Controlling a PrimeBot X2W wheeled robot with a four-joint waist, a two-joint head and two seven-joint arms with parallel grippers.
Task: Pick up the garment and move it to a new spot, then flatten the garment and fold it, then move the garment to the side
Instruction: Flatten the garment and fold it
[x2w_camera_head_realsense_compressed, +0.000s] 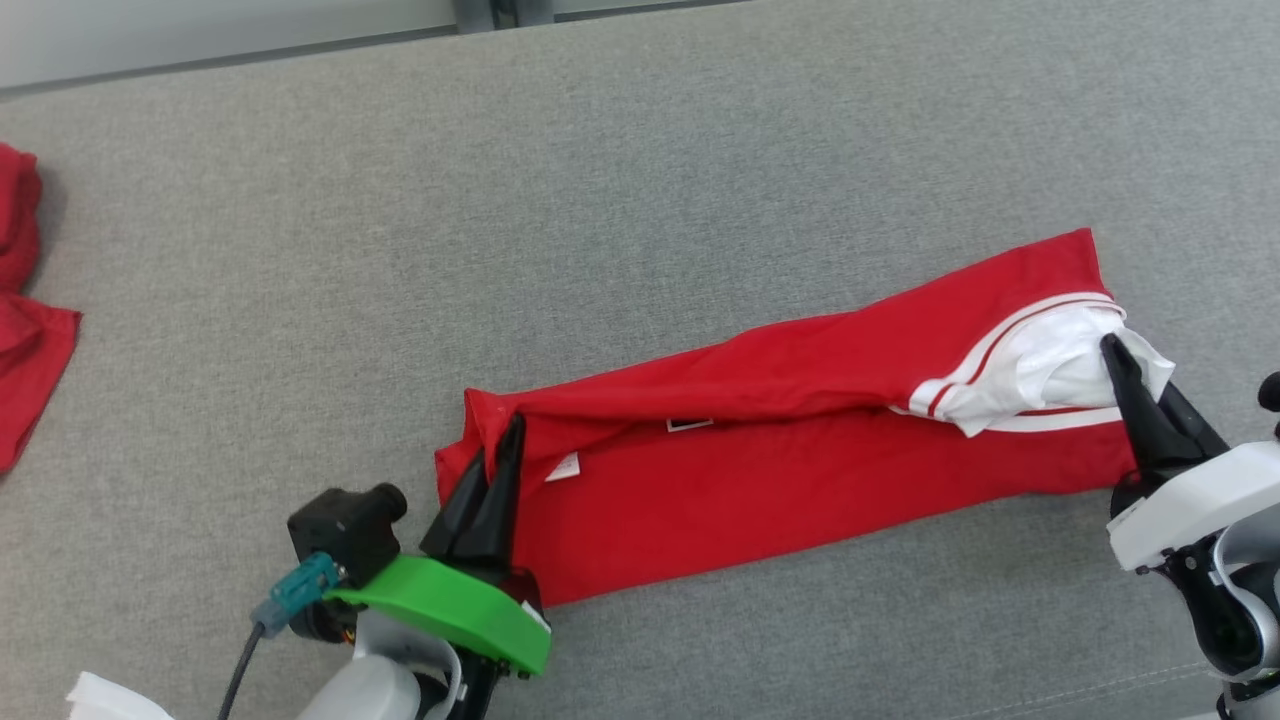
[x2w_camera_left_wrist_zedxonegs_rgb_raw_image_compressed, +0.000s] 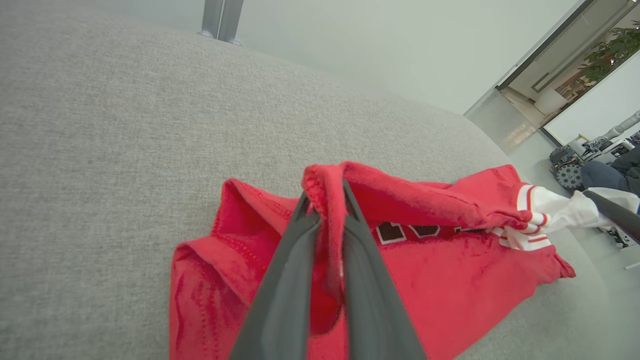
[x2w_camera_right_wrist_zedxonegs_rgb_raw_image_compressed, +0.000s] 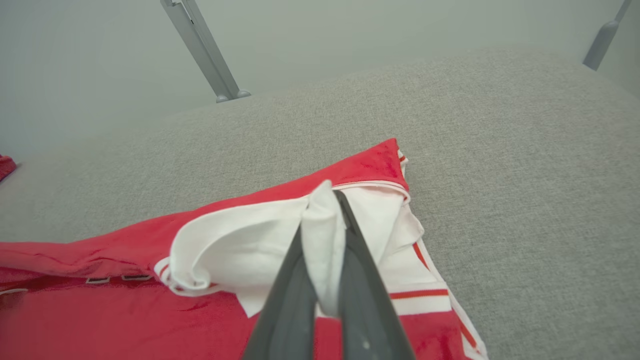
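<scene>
Crosswise, the garment (x2w_camera_head_realsense_compressed: 760, 470) stretches left to right, left fingers (x2w_camera_head_realsense_compressed: 497, 490) and right fingers (x2w_camera_head_realsense_compressed: 1132, 398) pinching its ends.

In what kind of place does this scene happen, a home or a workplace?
Probably a robotics lab or office, not a home: a large grey fabric-covered worktop, metal legs behind it, a wheeled machine on the floor, and a green plant beyond a doorway.

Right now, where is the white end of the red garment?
In the head view it is on the right: the white end of the red garment is pinched in the right claw, opposite the left claw.
</scene>
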